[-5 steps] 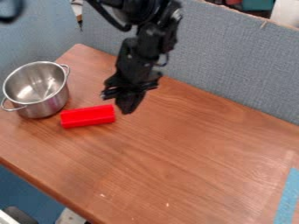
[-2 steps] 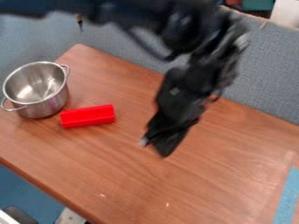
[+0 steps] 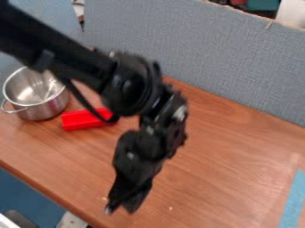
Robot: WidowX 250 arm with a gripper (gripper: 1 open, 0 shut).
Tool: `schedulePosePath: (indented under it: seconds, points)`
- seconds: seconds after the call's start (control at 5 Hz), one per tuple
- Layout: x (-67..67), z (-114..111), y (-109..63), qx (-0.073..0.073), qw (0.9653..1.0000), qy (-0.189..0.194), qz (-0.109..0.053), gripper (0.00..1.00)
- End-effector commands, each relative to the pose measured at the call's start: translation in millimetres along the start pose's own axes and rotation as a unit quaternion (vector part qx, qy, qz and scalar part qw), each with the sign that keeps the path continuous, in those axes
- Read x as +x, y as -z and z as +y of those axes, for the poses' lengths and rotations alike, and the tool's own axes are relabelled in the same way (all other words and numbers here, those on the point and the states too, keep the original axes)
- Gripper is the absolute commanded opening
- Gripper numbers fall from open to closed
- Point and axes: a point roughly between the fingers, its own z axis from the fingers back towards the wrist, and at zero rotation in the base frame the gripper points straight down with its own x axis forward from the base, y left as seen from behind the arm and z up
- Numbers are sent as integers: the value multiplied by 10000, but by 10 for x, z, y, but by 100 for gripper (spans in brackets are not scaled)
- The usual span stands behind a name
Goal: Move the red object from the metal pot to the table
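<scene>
Already the small red rectangular block (image 3: 86, 118) lies on the brown wooden table (image 3: 238, 142), outside the shiny steel pot (image 3: 36, 92); the closed claw (image 3: 123, 203) holds nothing.

Black all over: a thick arm (image 3: 71, 55) of matte dark housings, blurred in the one camera view. Rounded, bulbous joint casings at the middle, with faint grey highlights on their curves. Narrower, blocky wrist section below, ending in the dark gripper (image 3: 123, 203). Jaws too smeared to make out. No legible markings or screws at this blur.
</scene>
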Motion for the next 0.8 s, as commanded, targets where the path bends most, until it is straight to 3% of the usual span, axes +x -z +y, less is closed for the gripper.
schedulePosePath:
  seconds: [0.0,0.2,0.4,0.6]
  points:
    - [-345,-122,192,23,9977,-672,105,0]
    - [-517,-219,402,22,9867,-1560,453,0]
    - [-499,-226,312,65,9896,-1357,476,100]
    - [-463,-249,281,106,9925,-1150,402,100]
